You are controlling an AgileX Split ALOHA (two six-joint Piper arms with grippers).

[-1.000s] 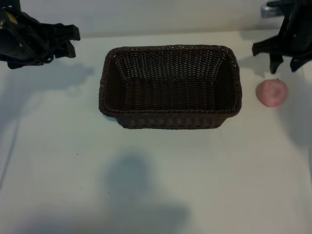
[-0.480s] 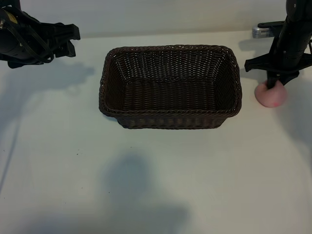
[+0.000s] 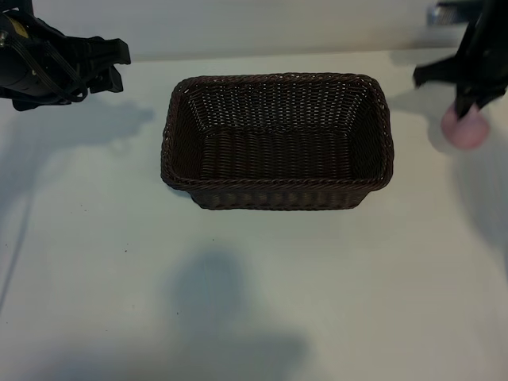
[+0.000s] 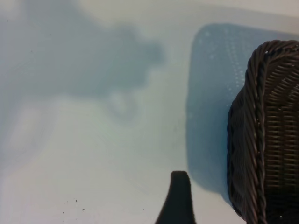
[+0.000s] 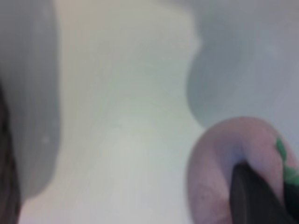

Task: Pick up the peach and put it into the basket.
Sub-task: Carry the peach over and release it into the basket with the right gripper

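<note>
Left claw (image 3: 119, 67): fingers apart, parked at 10 o'clock from the basket.
Basket (image 3: 276, 194): mid-counter (image 3: 238, 302).
Right claw (image 3: 467, 111): clamped on the peach.
Peach (image 3: 467, 131): off the counter, at 3 o'clock from the basket.

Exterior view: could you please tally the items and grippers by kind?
Peach: 1
Basket: 1
Grippers: 2, left gripper and right gripper
Total: 4
</note>
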